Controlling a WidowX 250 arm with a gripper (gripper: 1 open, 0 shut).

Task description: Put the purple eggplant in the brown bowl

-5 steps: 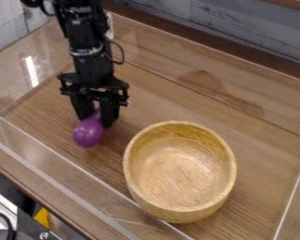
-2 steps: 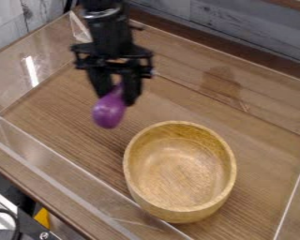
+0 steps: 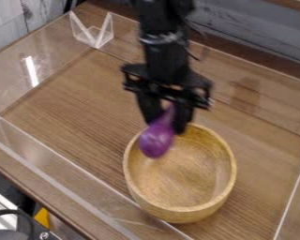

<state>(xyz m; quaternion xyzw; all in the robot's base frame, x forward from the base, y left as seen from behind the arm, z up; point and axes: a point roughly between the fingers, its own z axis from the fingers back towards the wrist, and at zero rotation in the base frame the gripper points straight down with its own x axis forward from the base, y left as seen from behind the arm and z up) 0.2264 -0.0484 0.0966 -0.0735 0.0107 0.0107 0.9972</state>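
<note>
Only one view, placed high and in front of the wooden table (image 3: 65, 112), looking down at an angle. Fairly near, with arm, brown bowl (image 3: 213, 202) and clear side walls (image 3: 40, 56) all inside the picture.
</note>
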